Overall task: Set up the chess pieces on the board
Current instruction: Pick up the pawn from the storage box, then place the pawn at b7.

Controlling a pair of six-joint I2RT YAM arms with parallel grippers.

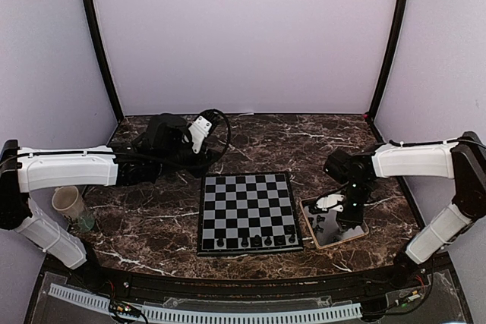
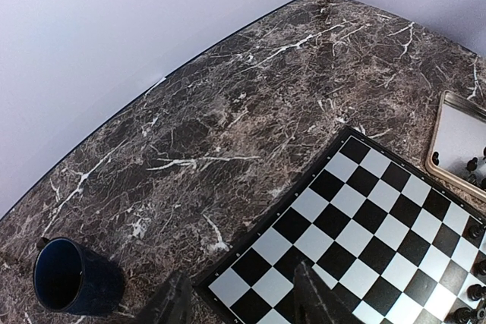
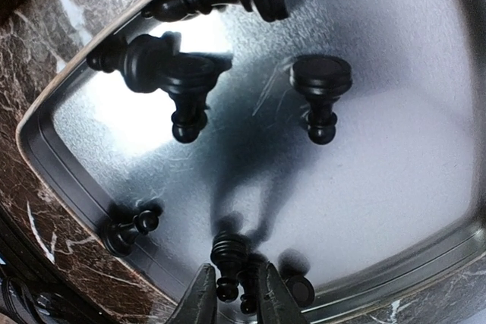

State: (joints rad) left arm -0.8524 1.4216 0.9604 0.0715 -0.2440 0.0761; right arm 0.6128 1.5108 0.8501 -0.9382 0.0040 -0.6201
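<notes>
The black and pale grey board [image 1: 247,202] lies mid-table, with several tiny dark chess pieces [image 1: 268,240] in its near row. More pieces [image 3: 320,89] lie in the tan-rimmed tray [image 1: 310,225] to its right. My right gripper [image 1: 345,216] is down in the tray. Its fingers [image 3: 201,297] stand close together around a ridged piece [image 3: 228,259] and a second small piece [image 3: 247,294] by the tray wall [image 3: 68,180]. My left gripper [image 2: 243,305] is open and empty, hovering over the board's far left corner [image 2: 250,271]; it shows in the top view [image 1: 199,136].
A dark blue cup [image 2: 72,278] stands on the marble left of the board. A beige cup [image 1: 68,202] stands at the far left by the left arm. The tray's rim [image 2: 444,130] and the board's row of pieces [image 2: 474,291] show at the right of the left wrist view.
</notes>
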